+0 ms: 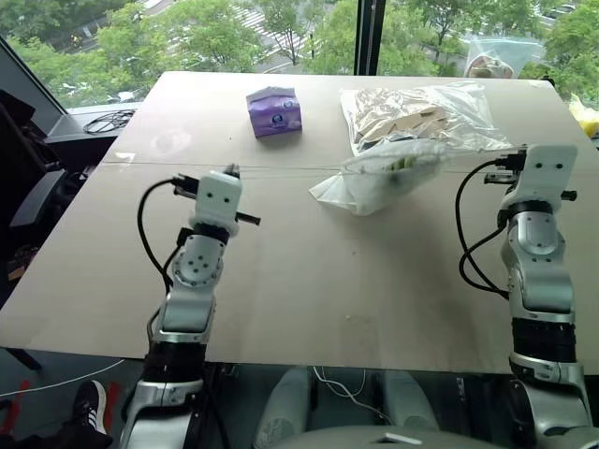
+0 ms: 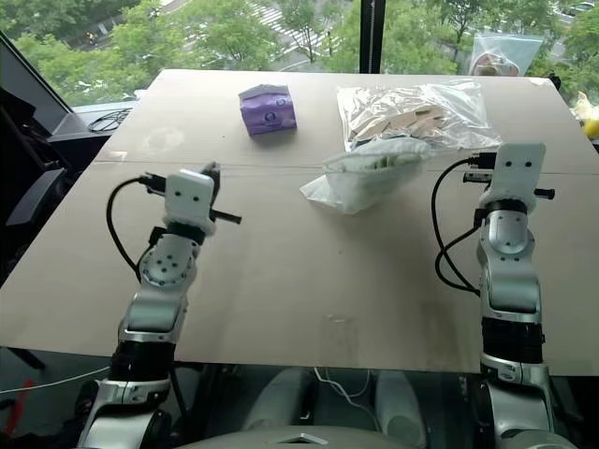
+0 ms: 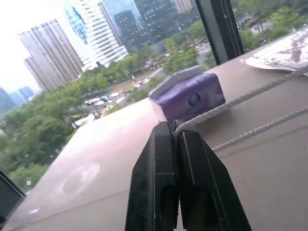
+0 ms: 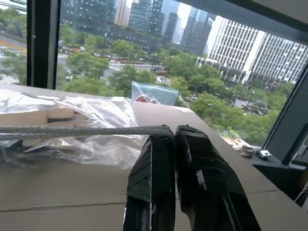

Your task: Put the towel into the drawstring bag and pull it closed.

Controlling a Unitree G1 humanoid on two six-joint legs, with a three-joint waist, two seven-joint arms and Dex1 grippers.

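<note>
Closing nearly done: towel [image 1: 398, 161] inside drawstring bag [image 1: 379, 178] between your left gripper [image 3: 175, 132] and right gripper [image 4: 172, 132], both clamped on taut cords [image 3: 231, 103].

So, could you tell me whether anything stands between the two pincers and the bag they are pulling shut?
Nothing visible does. The left pincer and right pincer each pinch a cord running taut to the bag, raised between them with the towel inside. The plastic bag lies behind.
</note>
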